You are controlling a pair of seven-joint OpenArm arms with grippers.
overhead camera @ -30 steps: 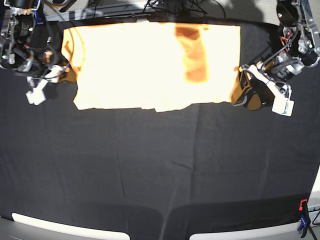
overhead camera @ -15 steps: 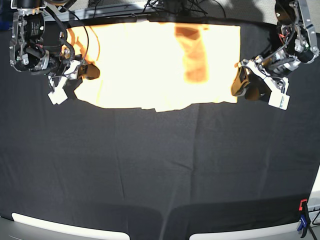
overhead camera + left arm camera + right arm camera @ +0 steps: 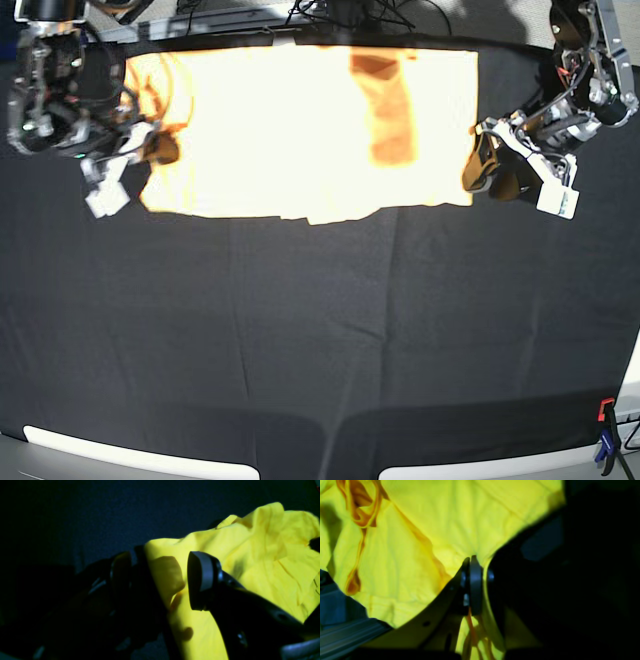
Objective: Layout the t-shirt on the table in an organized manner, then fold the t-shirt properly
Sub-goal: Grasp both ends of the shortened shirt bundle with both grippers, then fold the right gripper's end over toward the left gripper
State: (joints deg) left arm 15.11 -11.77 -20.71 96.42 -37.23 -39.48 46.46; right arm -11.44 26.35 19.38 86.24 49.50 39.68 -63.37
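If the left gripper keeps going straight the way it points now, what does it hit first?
Most likely the t-shirt: its near edge already lies between the open jaws of the left gripper, so cloth comes first. Depth is hard to judge.

Soft matt cloth t-shirt; table cover apparently matt dark fabric.

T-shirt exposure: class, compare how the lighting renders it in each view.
Base view: the t-shirt is blown out to near white against the dark table. Left wrist view: saturated yellow, with finger shadows. Right wrist view: yellow, soft focus, orange folds.
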